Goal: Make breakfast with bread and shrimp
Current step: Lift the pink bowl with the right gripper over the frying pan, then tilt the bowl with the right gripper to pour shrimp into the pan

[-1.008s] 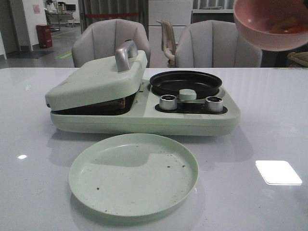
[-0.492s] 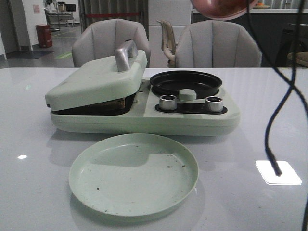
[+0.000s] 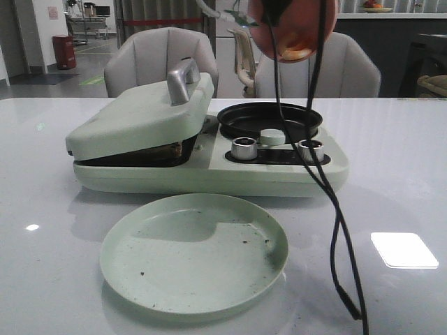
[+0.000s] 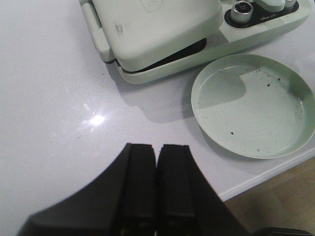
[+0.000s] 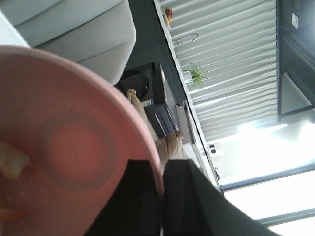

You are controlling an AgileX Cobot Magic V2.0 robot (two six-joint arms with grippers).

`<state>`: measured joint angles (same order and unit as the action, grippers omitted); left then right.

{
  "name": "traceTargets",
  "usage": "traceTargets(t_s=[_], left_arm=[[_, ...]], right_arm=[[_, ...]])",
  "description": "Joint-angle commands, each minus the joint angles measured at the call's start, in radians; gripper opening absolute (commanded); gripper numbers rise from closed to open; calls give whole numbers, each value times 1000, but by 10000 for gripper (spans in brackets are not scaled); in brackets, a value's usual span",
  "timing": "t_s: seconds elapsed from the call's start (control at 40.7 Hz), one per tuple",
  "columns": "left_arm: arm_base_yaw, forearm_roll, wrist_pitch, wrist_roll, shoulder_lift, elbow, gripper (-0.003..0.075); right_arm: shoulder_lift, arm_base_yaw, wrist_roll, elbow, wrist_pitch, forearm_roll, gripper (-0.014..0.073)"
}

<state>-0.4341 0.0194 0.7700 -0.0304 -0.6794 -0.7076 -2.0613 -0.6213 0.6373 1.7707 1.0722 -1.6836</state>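
the landmark is the pale green breakfast maker (image 3: 209, 157), standing on the white worktop (image 3: 391, 174). its hinged lid (image 3: 143, 115) rests slightly ajar over the griddle half, and a brown edge shows in the gap at (image 3: 171, 149); this may be the bread, but the view is too dark to confirm. the round black pan (image 3: 269, 120) sits in the other half of the maker, behind two silver knobs (image 3: 244, 148), and no contents can be seen in it.

in front of the maker, near the worktop's front edge, lies a round green plate (image 3: 193, 251). it holds only dark crumbs. bare worktop extends on both sides of the maker and of the plate.

above the pan, tilted steeply, hangs a pink bowl (image 3: 293, 28). an orange-pink mass low inside it is the shrimp (image 3: 297, 49); in the right wrist view a pale piece (image 5: 12, 162) lies against the bowl's inner wall (image 5: 74, 147). the right gripper (image 5: 162, 196) has its fingers clamped on the bowl's rim, one finger on each side of the wall. a black cable (image 3: 335, 223) hangs from the bowl's height down past the pan to the worktop in front of the maker.

the left gripper (image 4: 156, 187) hovers over bare worktop to the lid side of the maker, well apart from the plate, its fingers (image 4: 140, 187) pressed together and holding nothing.
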Motion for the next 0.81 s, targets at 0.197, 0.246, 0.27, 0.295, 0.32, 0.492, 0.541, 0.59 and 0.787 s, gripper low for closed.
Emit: traceTargets(t_s=[0.197, 0.246, 0.27, 0.295, 0.32, 0.492, 0.541, 0.59, 0.787], left_arm=[[-6, 18, -75, 9, 4, -29, 101], [-6, 18, -75, 9, 4, -29, 101], [-6, 21, -75, 9, 4, -29, 101], [-6, 20, -75, 9, 4, -29, 101], [-6, 22, -75, 9, 4, -29, 101], [-6, 24, -89, 9, 4, -29, 101], [-6, 24, -99, 9, 4, -29, 101], [-6, 30, -110, 9, 4, -29, 101], [-6, 45, -128, 9, 4, -29, 101]], right_arm=[[56, -2, -12, 156, 84, -116, 44], [56, -3, -12, 178, 84, -116, 44], [56, -3, -12, 188, 84, -116, 44], [56, -5, -12, 193, 84, -116, 44], [56, -5, -12, 193, 83, -116, 44], [1, -5, -13, 162, 117, -116, 44], [-16, -9, -73, 169, 134, -116, 44], [-19, -11, -72, 173, 151, -116, 44], [-24, -11, -46, 171, 125, -115, 44]])
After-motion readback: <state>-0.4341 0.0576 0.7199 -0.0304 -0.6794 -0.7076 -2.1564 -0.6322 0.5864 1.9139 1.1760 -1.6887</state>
